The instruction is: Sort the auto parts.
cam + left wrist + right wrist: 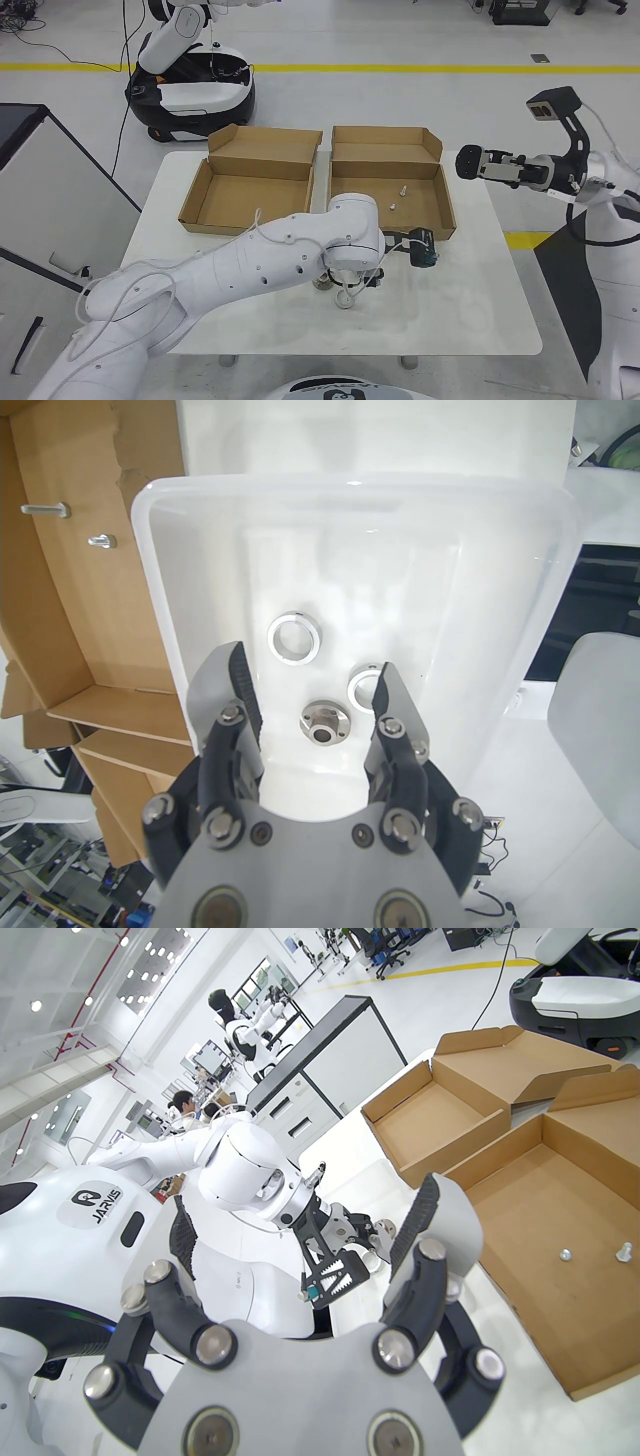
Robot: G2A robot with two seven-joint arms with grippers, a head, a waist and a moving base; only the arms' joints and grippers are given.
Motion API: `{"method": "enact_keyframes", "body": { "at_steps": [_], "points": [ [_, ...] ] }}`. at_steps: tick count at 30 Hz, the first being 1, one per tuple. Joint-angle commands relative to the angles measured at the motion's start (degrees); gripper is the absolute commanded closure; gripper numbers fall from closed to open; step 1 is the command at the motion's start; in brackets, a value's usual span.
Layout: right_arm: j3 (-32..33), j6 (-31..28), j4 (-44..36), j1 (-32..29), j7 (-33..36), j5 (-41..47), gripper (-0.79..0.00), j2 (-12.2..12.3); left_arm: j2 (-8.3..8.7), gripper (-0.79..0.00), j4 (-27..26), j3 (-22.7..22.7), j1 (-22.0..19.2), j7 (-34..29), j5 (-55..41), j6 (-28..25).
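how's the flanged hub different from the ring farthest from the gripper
The flanged hub has a narrow bore in a raised boss on a flange; the ring is a plain band round one wide opening. The hub looks duller grey, the ring brighter silver. The hub lies between the open left gripper's fingers, the ring beyond their tips. Both are round metal, flat in the clear bin.

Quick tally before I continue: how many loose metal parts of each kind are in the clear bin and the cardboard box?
Ring collars, in the clear bin: 2
Flanged hub, in the same bin: 1
Bolts, in the cardboard box: 2
Total: 5
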Motion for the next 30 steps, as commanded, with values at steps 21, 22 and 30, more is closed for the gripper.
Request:
{"method": "enact_keyframes", "body": {
  "at_steps": [21,22,30],
  "points": [
    [0.00,0.00,0.00,0.00,0.00,0.02,-0.785,0.00,-3.13,-0.351,8.69,5.74,-1.13,3.11,5.53,-5.55],
    [0.00,0.00,0.00,0.00,0.00,0.02,-0.785,0.00,-3.34,-0.339,9.24,5.86,-1.30,3.04,5.10,-5.49],
    [0.00,0.00,0.00,0.00,0.00,0.02,-0.785,0.00,-4.80,-0.323,12.28,6.19,-1.61,3.40,5.33,-5.33]
  ]
}}
